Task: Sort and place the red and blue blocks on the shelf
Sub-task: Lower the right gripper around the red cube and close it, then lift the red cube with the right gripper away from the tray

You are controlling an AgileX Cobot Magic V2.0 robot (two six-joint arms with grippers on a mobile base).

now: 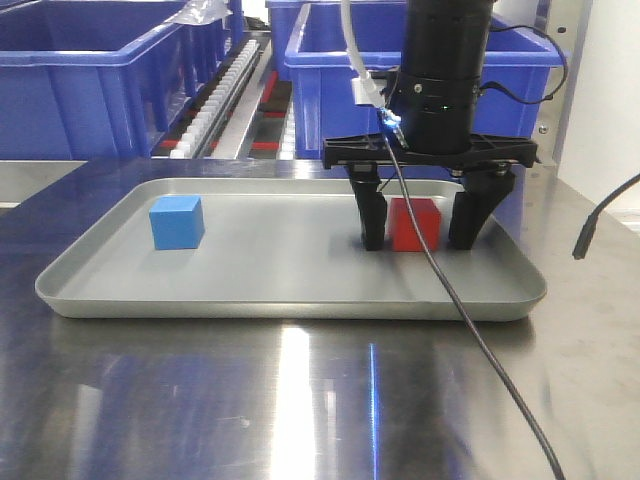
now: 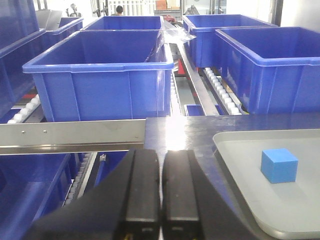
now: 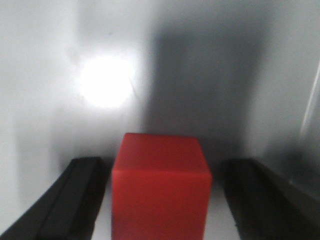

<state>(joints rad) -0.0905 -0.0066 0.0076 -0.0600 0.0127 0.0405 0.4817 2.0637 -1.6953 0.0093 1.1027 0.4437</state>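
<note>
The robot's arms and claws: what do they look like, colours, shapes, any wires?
The right gripper is all black: two chunky tapering fingers hang from a flat crossbar under a glossy round wrist housing with a small blue-green light. A thin black cable and a whitish cable run off it. The left gripper has two flat, matte black fingers with squared tips.

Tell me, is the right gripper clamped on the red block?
No, the right gripper is open, with gaps between its fingers and the red block.

My front camera looked low across the tray (image 1: 290, 300); my left wrist camera shared its blue block (image 2: 279, 165); my right wrist camera sat close to the red block (image 3: 160, 190).
</note>
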